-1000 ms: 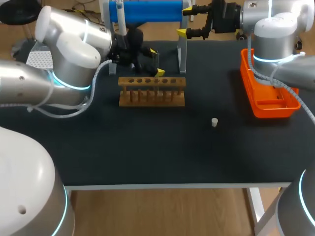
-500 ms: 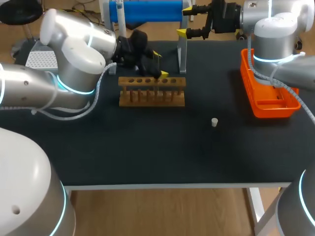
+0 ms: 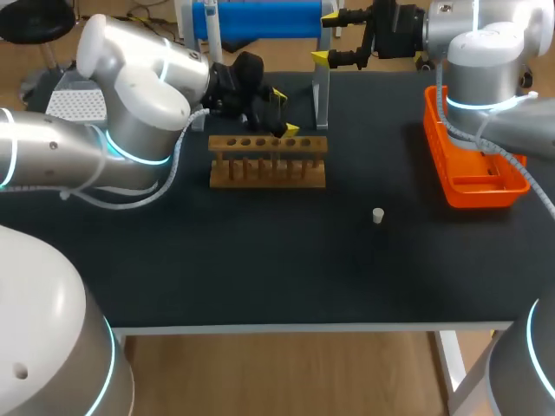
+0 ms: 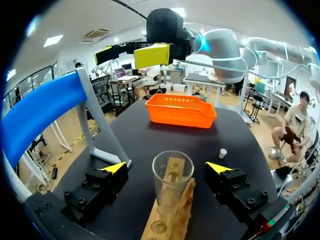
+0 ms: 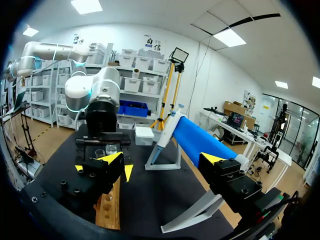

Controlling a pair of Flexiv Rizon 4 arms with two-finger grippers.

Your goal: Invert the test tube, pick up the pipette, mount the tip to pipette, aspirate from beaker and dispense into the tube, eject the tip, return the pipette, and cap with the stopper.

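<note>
A clear test tube point(image 4: 171, 182) stands mouth up in the wooden rack point(image 3: 267, 161) point(image 4: 172, 215). My left gripper point(image 3: 283, 113) point(image 4: 167, 168) is open around the tube, and neither yellow tip touches the glass. The white pipette point(image 3: 256, 19) point(image 5: 200, 142) hangs on its grey stand point(image 3: 322, 95) at the table's back. My right gripper point(image 3: 325, 36) point(image 5: 162, 158) hangs open and empty by the right end of the stand's blue bar. A small white stopper point(image 3: 378, 215) point(image 4: 222, 153) sits on the black mat, right of the rack.
An orange basket point(image 3: 473, 169) point(image 4: 181, 111) stands at the right edge of the table point(image 3: 260, 269). The pipette stand's foot is close behind the rack's right end. My left arm's elbow hangs over the table's left part.
My left arm has shifted a little to the right, bringing its gripper over the rack's right half. The right arm, stopper and basket stay put.
</note>
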